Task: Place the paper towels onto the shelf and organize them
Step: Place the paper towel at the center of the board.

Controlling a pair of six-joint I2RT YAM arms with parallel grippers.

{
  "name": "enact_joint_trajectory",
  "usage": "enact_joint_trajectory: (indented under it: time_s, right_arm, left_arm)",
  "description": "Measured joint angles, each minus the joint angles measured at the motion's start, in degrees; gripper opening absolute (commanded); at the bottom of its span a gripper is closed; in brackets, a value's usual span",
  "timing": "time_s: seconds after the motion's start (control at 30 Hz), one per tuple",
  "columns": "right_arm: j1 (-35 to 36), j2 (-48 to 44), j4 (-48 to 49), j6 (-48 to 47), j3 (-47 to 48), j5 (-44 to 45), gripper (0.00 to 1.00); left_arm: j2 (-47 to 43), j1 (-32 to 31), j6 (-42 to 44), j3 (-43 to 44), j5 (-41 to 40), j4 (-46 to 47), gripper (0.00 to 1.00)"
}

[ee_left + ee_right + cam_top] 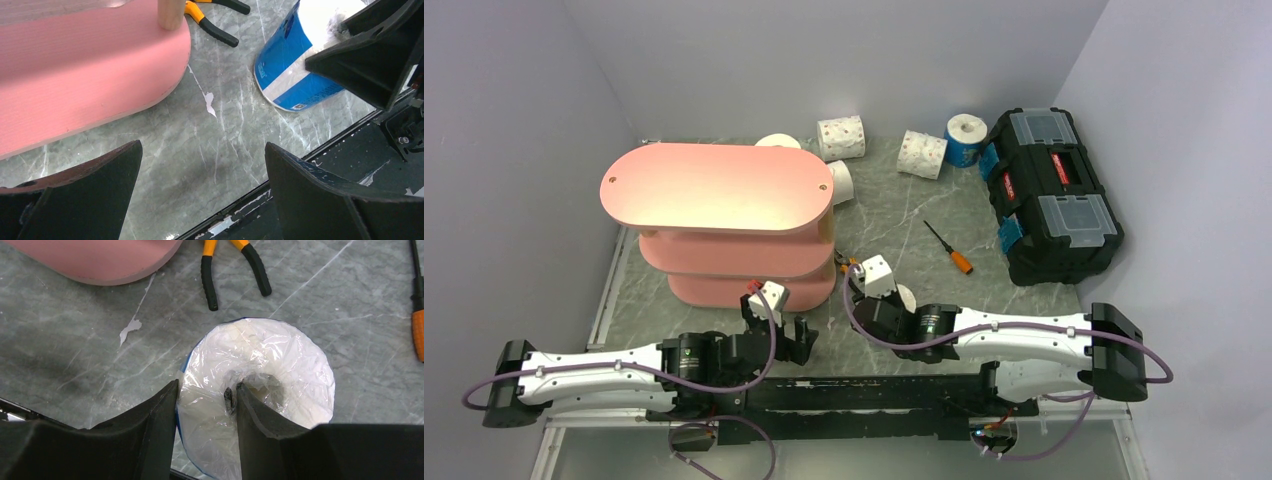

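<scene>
My right pincer (205,395) is clamped on the blue-wrapped paper towel roll (280,365). My left pincer (202,147) hangs apart, pink shelf (75,75) at ten o'clock.

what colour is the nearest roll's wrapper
Roll: blue with a white band, best in left wrist view.

I read on my feed left arm (589,375): white shells, black joints | right arm (1024,340): same, bulky black elbow housing | purple cables (771,335) looping along both | white camera boxes (876,272) at wrists | fingers (320,195): matte black wedges, scuffed edges.
</scene>
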Motion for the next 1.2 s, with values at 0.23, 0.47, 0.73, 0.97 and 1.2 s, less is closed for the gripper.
enact_joint_trajectory:
  time_s: [0.23,0.47,0.73,0.97,1.2]
  right_arm:
    - [0.07,0.33,1.75,1.14,-1.68,-0.76,0.50]
    - [0.15,0.39,1.75,3.50,-1.75,-0.57,0.85]
    - [1.42,-6.67,0.79,5.03,-1.70,3.32,0.92]
    - [1.16,-19.10,-2.47,12.09,-0.87,11.80,1.00]
    - [-14.27,-22.01,-9.29,20.63,0.57,9.42,1.00]
  left_arm:
    - [-1.42,0.00,-1.01,0.00,-0.09,0.00,0.99]
    - [-1.49,0.00,-1.66,-0.02,-0.09,0.00,0.99]
    - [-1.49,0.00,-3.17,-0.02,-0.92,-0.90,0.99]
    - [-3.56,0.00,-5.60,-0.61,-2.71,-1.25,0.99]
    - [-5.95,-0.02,-14.43,-2.23,-6.95,-5.11,0.99]
